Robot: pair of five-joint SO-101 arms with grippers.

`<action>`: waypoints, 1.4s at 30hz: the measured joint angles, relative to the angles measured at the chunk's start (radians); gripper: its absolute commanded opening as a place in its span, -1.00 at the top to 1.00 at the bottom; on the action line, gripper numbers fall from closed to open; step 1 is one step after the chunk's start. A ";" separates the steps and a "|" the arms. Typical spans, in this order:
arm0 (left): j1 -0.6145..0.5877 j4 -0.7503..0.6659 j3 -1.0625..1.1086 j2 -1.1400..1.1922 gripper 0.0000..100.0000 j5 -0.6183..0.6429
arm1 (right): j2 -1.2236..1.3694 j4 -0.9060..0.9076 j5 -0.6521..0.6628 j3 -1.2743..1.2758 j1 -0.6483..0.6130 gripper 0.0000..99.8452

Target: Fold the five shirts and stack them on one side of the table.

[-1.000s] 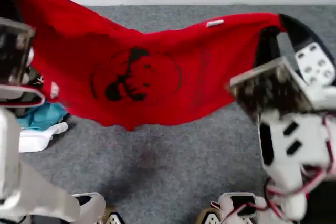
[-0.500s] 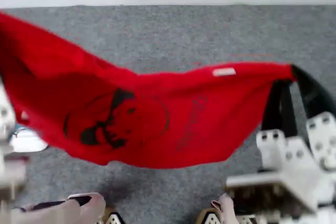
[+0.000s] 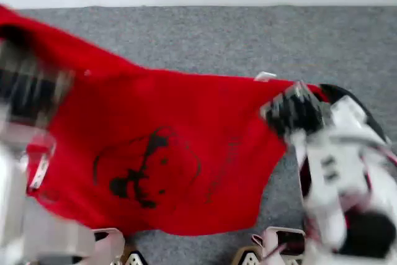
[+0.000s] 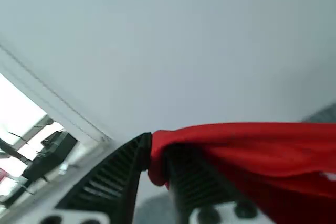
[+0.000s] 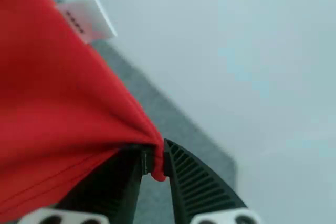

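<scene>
Spreading step: red shirt (image 3: 167, 153) hangs stretched above grey table (image 3: 217, 35), left gripper (image 4: 156, 157) and right gripper (image 5: 154, 160) each clamped on an edge. Next probably needs lowering it flat before any fold

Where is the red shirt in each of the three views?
High view: the red shirt stretches across the middle, between both arms.
Left wrist view: one corner is pinched in the left tool, with cloth trailing away.
Right wrist view: an edge is pinched in the right tool.
Shared landmark: the grey table behind the shirt.
</scene>
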 measured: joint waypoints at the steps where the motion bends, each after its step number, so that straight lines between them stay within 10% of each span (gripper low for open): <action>1: 0.012 0.000 0.068 0.026 0.97 0.000 | 0.018 -0.035 0.000 0.060 0.000 0.98; 11: 0.049 -0.270 0.621 0.272 0.97 0.000 | 0.190 -0.554 0.104 0.497 0.002 0.98; 26: 0.055 -0.802 0.646 0.680 0.97 0.000 | 0.792 -1.309 0.255 0.462 0.002 0.98; 42: 0.051 -0.583 0.061 0.934 0.97 -0.008 | 1.186 -1.315 0.256 0.034 0.002 0.98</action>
